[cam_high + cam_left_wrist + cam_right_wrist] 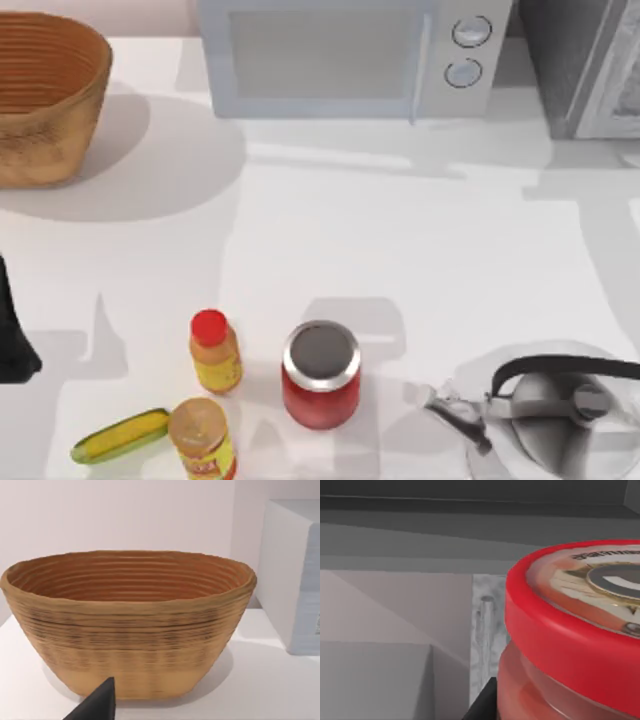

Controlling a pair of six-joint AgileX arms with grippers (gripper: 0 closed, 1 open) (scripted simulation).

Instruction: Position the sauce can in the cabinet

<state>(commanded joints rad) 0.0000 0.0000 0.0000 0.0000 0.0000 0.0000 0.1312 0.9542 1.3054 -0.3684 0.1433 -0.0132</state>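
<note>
- One sauce can [570,630] shows close up in the right wrist view, its red-rimmed top with the grey pull-tab centre facing up, a dark finger [482,705] of the right claw against its side.
- Whether that right claw is clenched on the sauce can or merely beside it, I cannot tell.
- Behind the sauce can in that view are grey inner walls and a lighter grey marbled panel [487,630]; they look like the cabinet's inside.
- One cabinet [585,65] stands at the far right corner of the table [400,240], just right of one white microwave [350,55] with two round knobs.
- One woven basket [45,95] sits at the far left corner.
- The left arm [12,335] is parked at the table's left edge; one dark fingertip of the left claw [97,705] points at the basket, and I cannot tell its state.
- Near the front: one red jar [320,375] with a grey lid, two yellow bottles [215,352], one red-capped and one tan-capped, one yellow-green corn cob [120,437], one kettle [555,410] at the right.
</note>
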